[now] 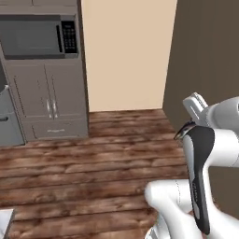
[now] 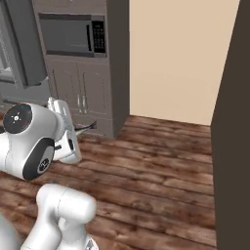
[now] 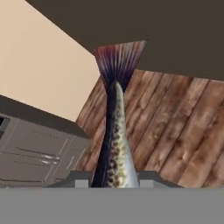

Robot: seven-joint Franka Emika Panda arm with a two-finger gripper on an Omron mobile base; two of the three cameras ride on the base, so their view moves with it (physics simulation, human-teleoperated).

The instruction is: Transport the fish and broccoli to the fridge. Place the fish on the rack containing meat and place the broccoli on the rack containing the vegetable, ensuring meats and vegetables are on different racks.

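Gripper [image 3: 114, 181] clamped on fish [image 3: 114, 144], tail fanned out ahead. Wood floor [image 3: 175, 131] beneath, grey cabinet [image 3: 35, 153] off to the left.

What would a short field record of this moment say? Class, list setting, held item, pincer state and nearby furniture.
setting: kitchen with a wooden floor and a beige wall
held item: fish, spotted body, tail fin pointing away from the hand
pincer: shut on the fish
nearby furniture: grey cabinet with a microwave built in above its doors
arm: folded close over the base
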